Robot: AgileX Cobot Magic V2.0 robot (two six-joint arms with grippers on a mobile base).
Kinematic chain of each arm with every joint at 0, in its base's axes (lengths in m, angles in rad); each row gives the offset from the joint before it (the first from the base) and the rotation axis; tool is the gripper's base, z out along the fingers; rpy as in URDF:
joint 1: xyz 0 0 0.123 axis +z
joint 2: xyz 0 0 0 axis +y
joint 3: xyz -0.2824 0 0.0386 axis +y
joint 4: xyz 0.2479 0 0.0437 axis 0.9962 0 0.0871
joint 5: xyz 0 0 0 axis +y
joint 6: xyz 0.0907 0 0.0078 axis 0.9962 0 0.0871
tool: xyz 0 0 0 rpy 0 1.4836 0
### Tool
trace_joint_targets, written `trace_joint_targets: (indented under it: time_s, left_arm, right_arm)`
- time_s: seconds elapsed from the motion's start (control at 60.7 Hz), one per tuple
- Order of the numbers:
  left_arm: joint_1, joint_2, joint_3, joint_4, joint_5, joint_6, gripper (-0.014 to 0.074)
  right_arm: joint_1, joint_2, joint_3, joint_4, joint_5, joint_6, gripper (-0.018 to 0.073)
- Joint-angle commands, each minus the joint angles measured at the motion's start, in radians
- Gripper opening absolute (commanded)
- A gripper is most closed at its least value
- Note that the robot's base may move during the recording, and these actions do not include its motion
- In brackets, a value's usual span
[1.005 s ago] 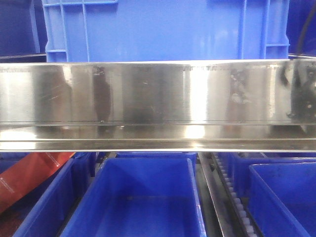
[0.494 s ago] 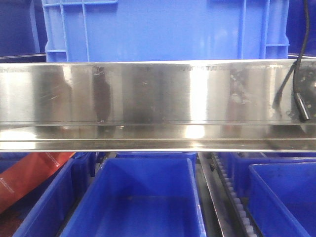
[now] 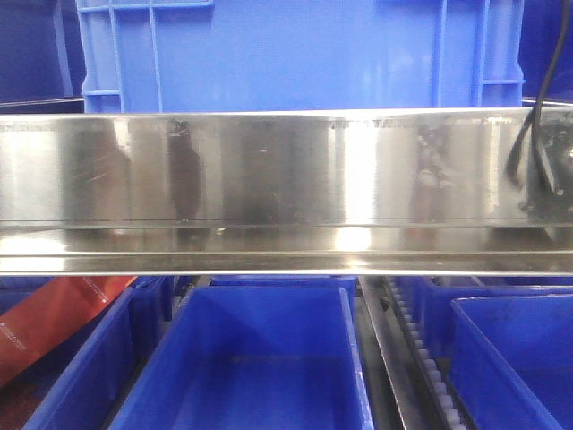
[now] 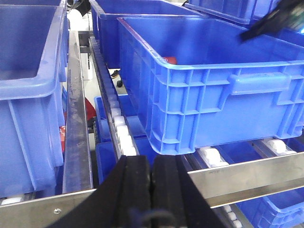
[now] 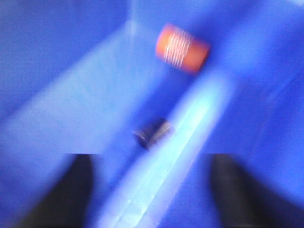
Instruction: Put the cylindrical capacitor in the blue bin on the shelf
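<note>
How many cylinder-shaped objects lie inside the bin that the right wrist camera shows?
2. The dark cylindrical capacitor lies near the middle of the blue bin; an orange cylinder lies farther back. The image is blurred, so others may be hidden.

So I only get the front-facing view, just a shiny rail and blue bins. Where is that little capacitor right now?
Observer: The right wrist view is blurred, but it shows the cylindrical capacitor inside a blue bin, free of the right pincer.
Operator: Is that pincer open, then?
Observer: Yes, its fingers stand wide apart with nothing between them.
Operator: Anything else in that bin?
Observer: An orange cylinder lies further in, apart from the cylindrical capacitor.
</note>
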Motion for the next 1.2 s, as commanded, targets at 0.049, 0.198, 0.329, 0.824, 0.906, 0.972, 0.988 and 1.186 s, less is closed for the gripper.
trace_joint_targets:
  time_s: [0.049,0.198,0.329,0.824,0.906,0.972,0.988,1.186]
  left_arm:
    - [0.003,-0.004,0.001,-0.012,-0.015,-0.010,-0.0093]
    - [0.003,-0.004,0.001,-0.010,-0.015,-0.010,-0.0093]
    - [0.003,-0.004,0.001,-0.006,-0.022,-0.010,-0.0093]
    - [0.003,-0.002,0.004,0.102,-0.170,-0.010,-0.0093]
    - [0.003,0.002,0.004,0.117,-0.172,-0.010,-0.0093]
    - [0.003,0.002,0.012,0.117,-0.173,-0.010,-0.0093]
    - [0.003,0.002,0.015,0.117,-0.173,-0.010,-0.0093]
    - [0.003,0.002,0.055,0.117,-0.171,-0.010,-0.0093]
  right_arm:
    - [-0.025,-0.112,-0.008,0.001,0.007,0.000,0.0053]
    - [-0.087,-0.229,0.044,-0.003,0.013,0.011,-0.0130]
    - [-0.153,-0.369,0.200,-0.003,-0.014,0.011,-0.0158]
    - [-0.181,-1.042,1.087,-0.026,-0.359,0.011,-0.0158]
    - [-0.181,-1.155,1.191,-0.031,-0.382,0.014,-0.0158]
    - [-0.181,-1.253,1.262,-0.038,-0.388,0.030,-0.0158]
    - [-0.181,-1.277,1.277,-0.044,-0.390,0.041,-0.0158]
    - [-0.181,-1.452,1.342,-0.223,-0.372,0.210,-0.0158]
